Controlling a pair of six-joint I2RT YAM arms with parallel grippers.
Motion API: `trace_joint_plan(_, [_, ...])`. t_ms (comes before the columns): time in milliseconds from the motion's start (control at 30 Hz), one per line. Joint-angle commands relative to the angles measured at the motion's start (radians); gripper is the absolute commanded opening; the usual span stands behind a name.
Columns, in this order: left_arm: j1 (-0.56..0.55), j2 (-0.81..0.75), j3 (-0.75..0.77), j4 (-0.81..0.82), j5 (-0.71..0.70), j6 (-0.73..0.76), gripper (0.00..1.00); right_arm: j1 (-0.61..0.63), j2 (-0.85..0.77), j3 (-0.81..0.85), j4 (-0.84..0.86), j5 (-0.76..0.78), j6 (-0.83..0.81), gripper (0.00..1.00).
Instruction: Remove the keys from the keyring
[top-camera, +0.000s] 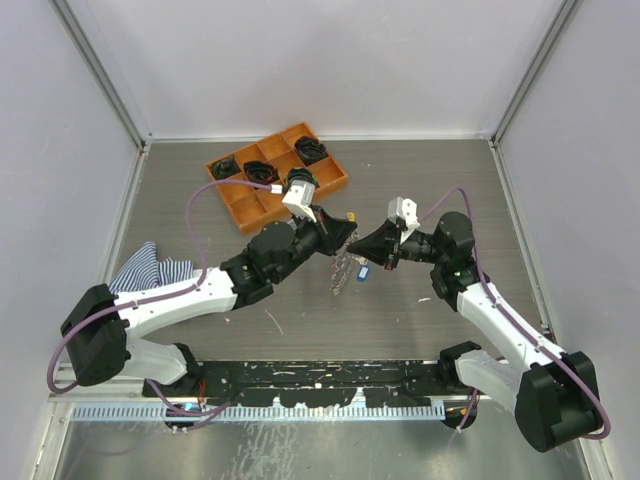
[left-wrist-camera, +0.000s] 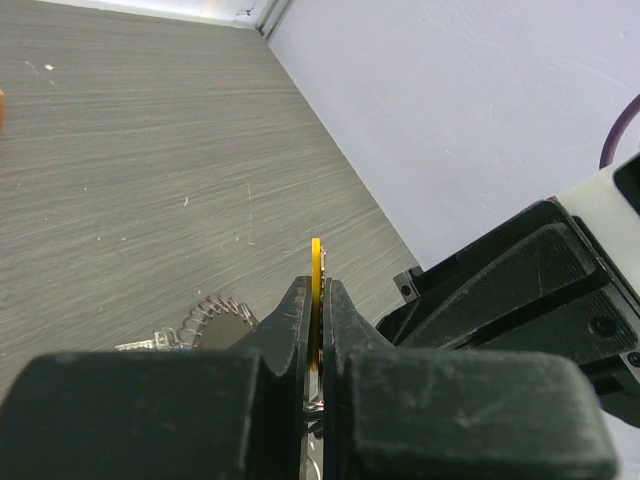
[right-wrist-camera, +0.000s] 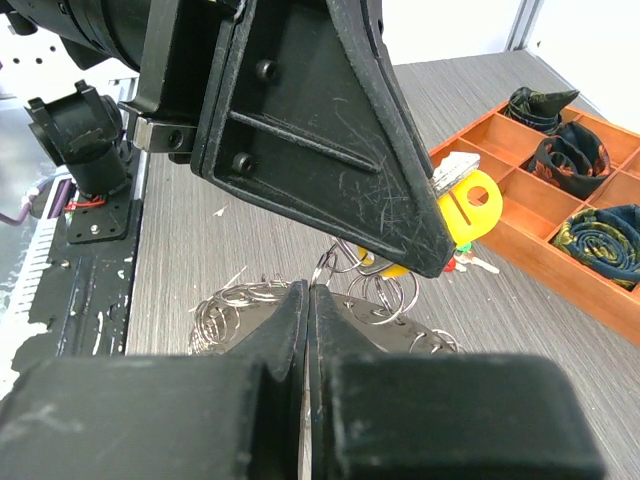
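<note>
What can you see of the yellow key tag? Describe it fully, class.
The yellow key tag is a flat, round plastic disc with a hole and a slot. The left gripper is shut on it, and its thin edge pokes past the fingertips. A silver key blade shows behind it, and the keyring of wire loops lies just below.

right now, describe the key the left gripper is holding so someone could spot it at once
Start at the orange tray at the back of the table; just in front of it the left gripper is shut on the yellow-tagged key, held above the dangling keyring. Its yellow tag sticks up from the fingers, while the blue tag lies on the table below.
</note>
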Motion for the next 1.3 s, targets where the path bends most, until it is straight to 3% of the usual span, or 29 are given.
trace_joint_plan(0, [0.008,-0.054,0.004,0.142,0.042,0.060,0.00,0.015,-0.006,0.068,-0.045,-0.049,-0.075,0.01])
trace_joint_plan(367, [0.008,-0.066,-0.010,0.150,0.176,0.173,0.00,0.014,-0.007,0.162,-0.312,-0.022,-0.244,0.01])
trace_joint_plan(533, [0.008,-0.066,-0.056,0.227,0.202,0.262,0.00,0.015,-0.004,0.199,-0.400,-0.033,-0.293,0.01])
trace_joint_plan(933, [0.006,-0.094,-0.104,0.294,0.247,0.418,0.00,0.015,0.026,0.203,-0.368,-0.067,-0.184,0.05])
trace_joint_plan(1000, [0.004,-0.093,-0.112,0.312,0.251,0.443,0.00,0.015,0.028,0.203,-0.368,-0.069,-0.175,0.09])
trace_joint_plan(1133, [0.000,-0.088,-0.137,0.369,0.273,0.495,0.00,0.011,0.031,0.215,-0.387,-0.089,-0.180,0.29])
trace_joint_plan(1267, [0.001,-0.090,-0.154,0.383,0.296,0.540,0.00,-0.021,0.029,0.265,-0.531,-0.175,-0.289,0.45])
